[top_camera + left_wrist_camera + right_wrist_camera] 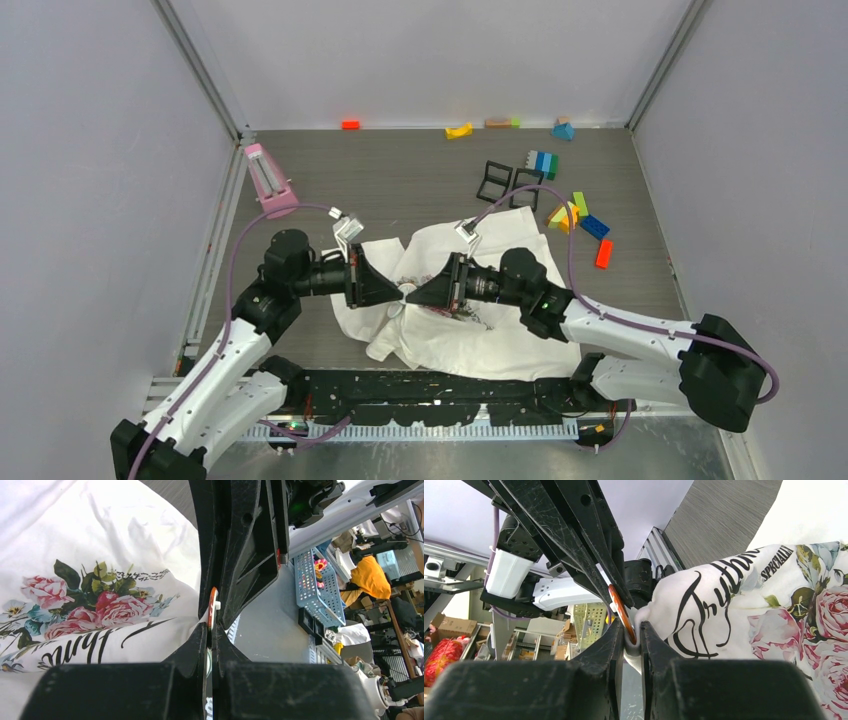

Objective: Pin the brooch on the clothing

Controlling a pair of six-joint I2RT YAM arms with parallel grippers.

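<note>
The clothing [500, 335] is a white T-shirt with a rose print [95, 605] and dark cursive lettering [704, 605], crumpled on the grey table between the arms. Both grippers meet tip to tip above its left part. My left gripper [398, 289] [211, 630] is shut on the brooch [212, 605], a thin disc with an orange rim seen edge-on. My right gripper [418, 291] [632, 627] is shut on a raised fold of the clothing [659, 595], with the rim of the brooch [618, 604] pressed against that fold at its tips.
A pink object [270, 180] lies at the back left. Two black frames [495, 180] and several coloured blocks [575, 215] sit at the back right, with more blocks [458, 130] along the back wall. Metal rails [215, 240] edge the table.
</note>
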